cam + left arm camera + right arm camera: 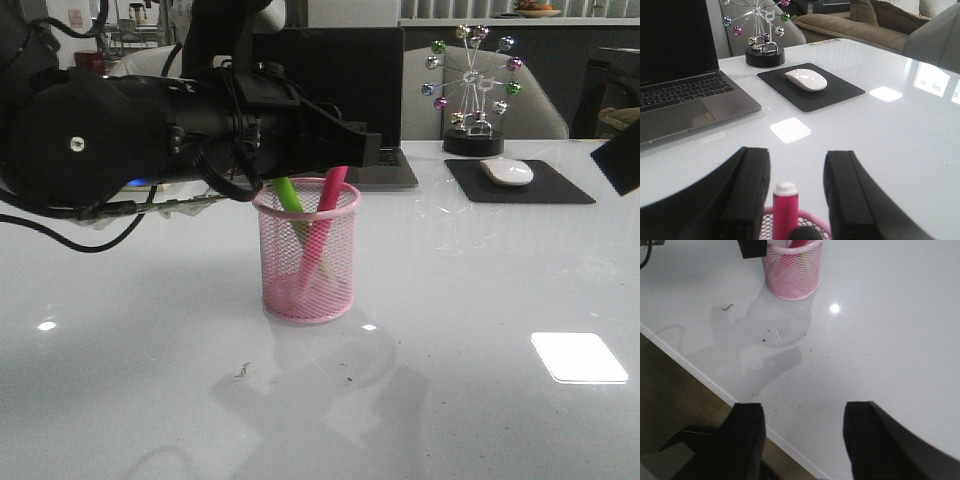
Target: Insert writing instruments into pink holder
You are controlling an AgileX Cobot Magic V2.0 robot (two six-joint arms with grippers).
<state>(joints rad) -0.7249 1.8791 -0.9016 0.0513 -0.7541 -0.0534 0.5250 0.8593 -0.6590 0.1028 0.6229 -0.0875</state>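
Note:
The pink holder (306, 262) stands upright in the middle of the white table. The lime green marker (289, 194) and the hot pink marker (332, 192) lean inside it, their tops above the rim. My left gripper (362, 146) hovers just above the rim. In the left wrist view it (797, 156) is open, and the pink marker's white end (785, 189) stands between the fingers (751, 192) without touching them. My right gripper (804, 407) is open and empty over the table's near edge, well away from the holder (792, 271).
A laptop (372, 100) sits behind the holder. To the back right are a white mouse (507, 171) on a black pad (560, 186) and a wheel ornament (472, 92). The table's front edge (705, 379) runs below the right gripper. Cables hang at the left.

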